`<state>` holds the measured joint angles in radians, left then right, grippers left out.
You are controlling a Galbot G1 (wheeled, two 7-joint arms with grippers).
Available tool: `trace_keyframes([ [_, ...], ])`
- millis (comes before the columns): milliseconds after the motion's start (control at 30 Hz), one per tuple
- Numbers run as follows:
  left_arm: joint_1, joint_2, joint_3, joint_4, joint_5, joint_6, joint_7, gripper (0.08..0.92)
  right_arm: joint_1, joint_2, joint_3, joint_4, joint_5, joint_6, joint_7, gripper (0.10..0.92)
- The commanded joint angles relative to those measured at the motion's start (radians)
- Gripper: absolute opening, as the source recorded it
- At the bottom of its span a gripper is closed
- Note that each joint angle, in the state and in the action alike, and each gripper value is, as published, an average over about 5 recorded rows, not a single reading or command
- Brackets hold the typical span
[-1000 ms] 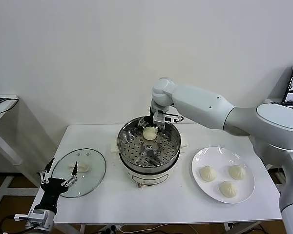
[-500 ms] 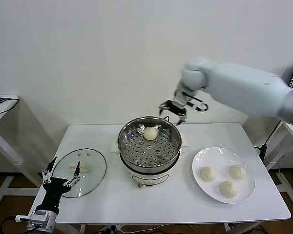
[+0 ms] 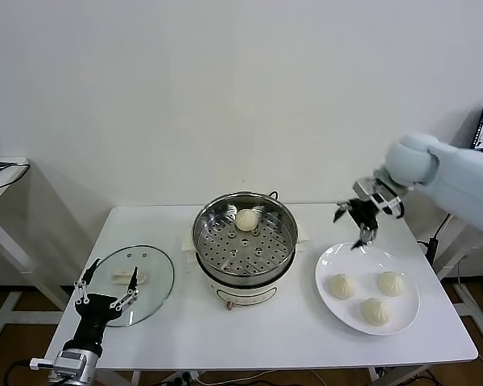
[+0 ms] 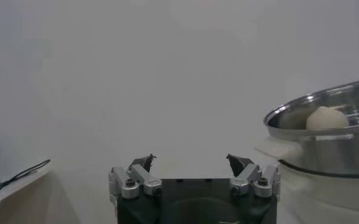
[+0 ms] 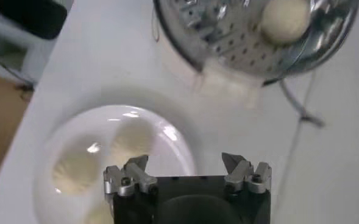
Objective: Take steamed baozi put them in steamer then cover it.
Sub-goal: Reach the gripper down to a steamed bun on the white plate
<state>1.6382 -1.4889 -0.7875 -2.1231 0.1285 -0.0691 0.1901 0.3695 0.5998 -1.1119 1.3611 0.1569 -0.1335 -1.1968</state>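
Right pincer (image 3: 364, 223), fingers spread and empty, is now hanging above the far rim of the flat white plate (image 3: 330, 261), having swung away from the shiny round stainless-steel steamer (image 3: 245, 241) in the last second. One cream-white pleated baozi (image 3: 246, 219) is sitting on the perforated floor at the steamer's back; three more (image 3: 341, 285) are waiting on the plate. Judgement: first transfer done, second pick beginning. Left pincer (image 3: 106, 291), also spread, is idling just beside the round glass lid (image 3: 149, 273) on the white tabletop (image 3: 249, 330).
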Motion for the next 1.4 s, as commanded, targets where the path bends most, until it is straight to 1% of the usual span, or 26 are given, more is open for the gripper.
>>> trace_keyframes([
  [33, -0.005, 0.001, 0.002, 0.014, 0.002, 0.000, 0.001, 0.823, -0.294, -0.044, 0.185, -0.025, -0.057, -0.100, 0.015, 0.823],
  [333, -0.023, 0.000, 0.005, 0.037, 0.002, 0.003, 0.002, 0.823, -0.341, 0.013, 0.191, -0.072, -0.085, -0.095, 0.046, 0.823],
  [633, -0.032, 0.000, 0.003, 0.062, 0.002, -0.001, 0.006, 0.823, -0.375, 0.035, 0.217, -0.098, -0.124, -0.094, 0.067, 0.823],
  [1167, -0.034, -0.001, 0.000, 0.072, 0.002, -0.005, 0.007, 0.823, -0.396, 0.073, 0.245, -0.129, -0.162, -0.088, 0.079, 0.823],
  [1267, -0.035, -0.001, 0.001, 0.072, 0.002, -0.005, 0.007, 0.823, -0.400, 0.078, 0.250, -0.132, -0.167, -0.087, 0.079, 0.797],
  [1400, -0.036, -0.001, 0.001, 0.072, 0.001, -0.005, 0.007, 0.823, -0.400, 0.080, 0.255, -0.135, -0.173, -0.083, 0.079, 0.725],
])
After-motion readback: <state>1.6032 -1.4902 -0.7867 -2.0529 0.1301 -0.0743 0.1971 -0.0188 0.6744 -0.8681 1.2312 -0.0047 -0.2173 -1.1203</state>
